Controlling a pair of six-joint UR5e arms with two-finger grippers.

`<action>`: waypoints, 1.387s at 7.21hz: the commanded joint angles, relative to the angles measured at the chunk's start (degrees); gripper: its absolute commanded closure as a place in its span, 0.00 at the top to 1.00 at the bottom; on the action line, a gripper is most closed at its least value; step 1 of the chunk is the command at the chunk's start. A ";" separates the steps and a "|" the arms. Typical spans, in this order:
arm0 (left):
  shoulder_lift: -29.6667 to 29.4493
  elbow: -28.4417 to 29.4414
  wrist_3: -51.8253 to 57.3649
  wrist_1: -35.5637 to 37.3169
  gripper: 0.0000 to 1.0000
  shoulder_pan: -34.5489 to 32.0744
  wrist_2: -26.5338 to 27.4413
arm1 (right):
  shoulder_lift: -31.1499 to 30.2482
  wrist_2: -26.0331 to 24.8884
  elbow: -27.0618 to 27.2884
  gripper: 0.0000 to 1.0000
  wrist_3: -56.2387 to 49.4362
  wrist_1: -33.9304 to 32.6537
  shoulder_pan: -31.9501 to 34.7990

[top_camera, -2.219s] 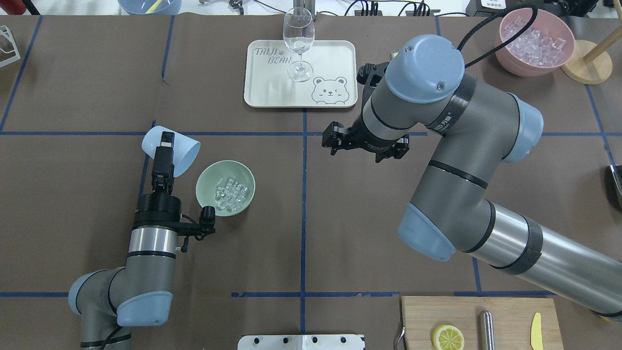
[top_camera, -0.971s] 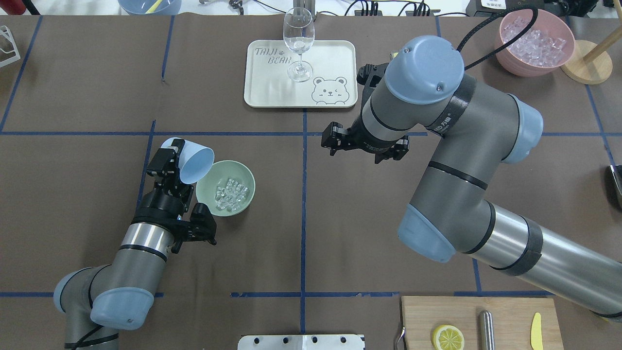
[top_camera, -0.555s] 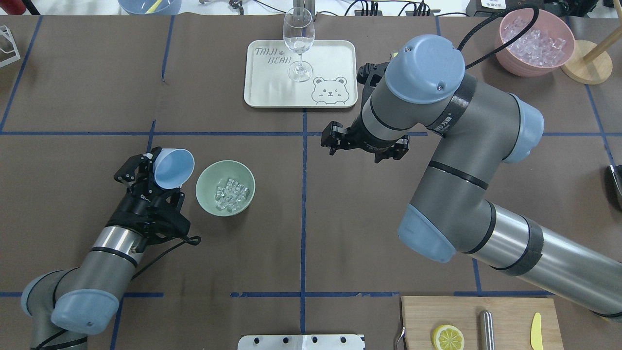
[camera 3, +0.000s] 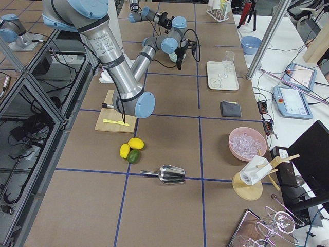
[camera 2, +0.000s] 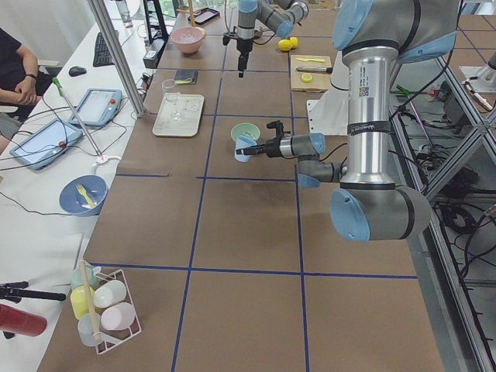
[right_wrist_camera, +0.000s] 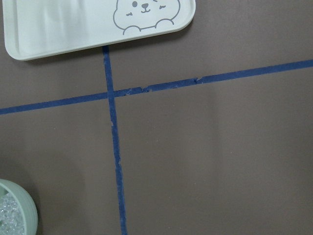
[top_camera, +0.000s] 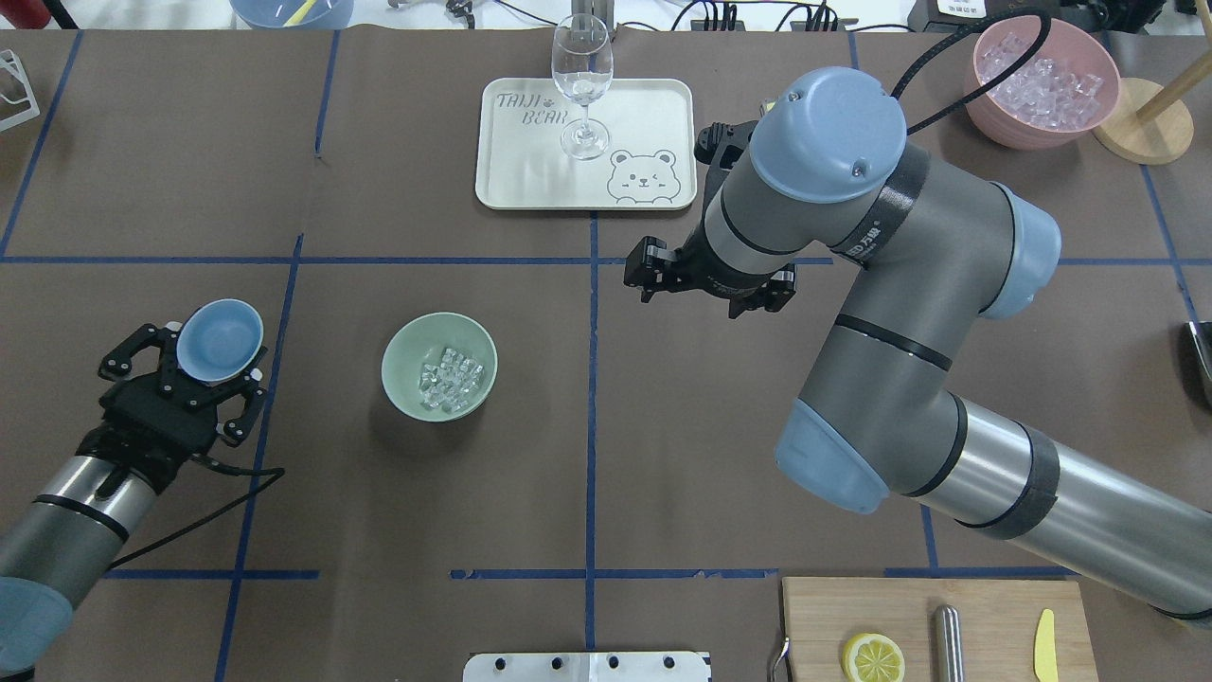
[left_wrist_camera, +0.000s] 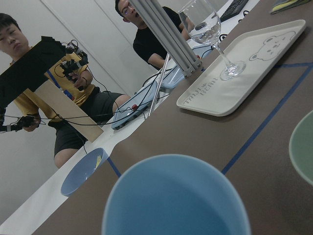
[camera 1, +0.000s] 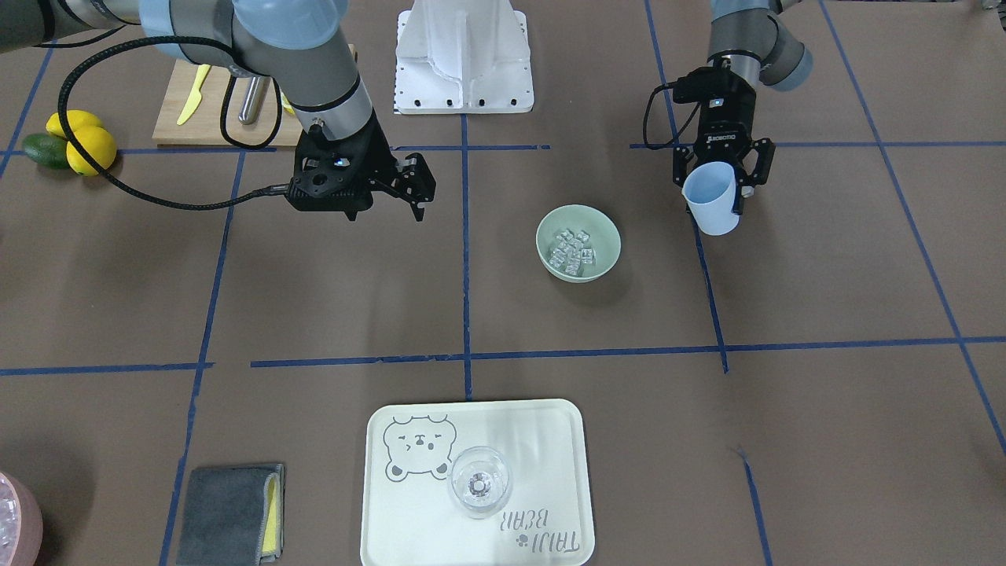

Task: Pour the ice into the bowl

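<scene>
Bowl [camera 1: 578, 273] (iced) near left end effector [camera 1: 713, 192].

Left arm reaches out low and nearly level, and the left gripper [top_camera: 216, 349] is clamped on the light blue cup [top_camera: 220, 339], keeping it upright, mouth up, well out to the robot's left of the bowl [top_camera: 400, 346]. Right arm is hunched up high with the wrist pointing straight down. So the right gripper [top_camera: 710, 282] hangs above the table off to the bowl's right and a bit farther out, jaws spread wide and empty.
</scene>
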 commanded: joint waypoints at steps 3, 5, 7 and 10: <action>10.79 0.75 -11.75 -9.66 0.00 -5.48 -8.01 | 0.21 -0.01 0.18 1.00 0.43 -0.07 -0.15; 11.69 2.32 -20.37 -9.66 0.00 -6.55 -9.29 | 0.47 -0.10 0.27 1.00 0.69 -0.16 -0.15; 11.34 4.26 -31.59 -10.10 0.00 -6.47 -9.03 | 0.65 -0.10 0.27 1.00 0.95 -0.07 -0.33; 6.44 11.80 -37.37 -10.37 0.00 -6.20 -2.90 | 1.17 -0.63 0.01 1.00 3.75 0.37 -2.26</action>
